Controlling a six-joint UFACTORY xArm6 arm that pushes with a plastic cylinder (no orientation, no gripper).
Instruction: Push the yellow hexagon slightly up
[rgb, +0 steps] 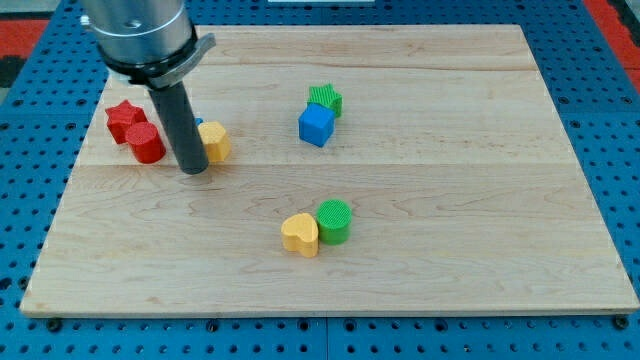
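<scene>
Camera view: my tip (193, 170) touches yellow hexagon's (215, 142) left.

The pale wooden plank counter (450, 250) rests on a blue pegboard surface (620, 150). On its upper left lie a red star-shaped block (124, 117) and, touching it, a red cylindrical block (147, 144). Just to their right, my tip (193, 170) stands on the wood, touching the left side of the yellow hexagon block (215, 142); a sliver of a blue block (199, 122) shows behind the rod. Upper centre, a green star-shaped block (326, 99) touches a blue cube (315, 125). Lower centre, a yellow heart-shaped block (300, 235) touches a green cylinder (334, 221).
</scene>
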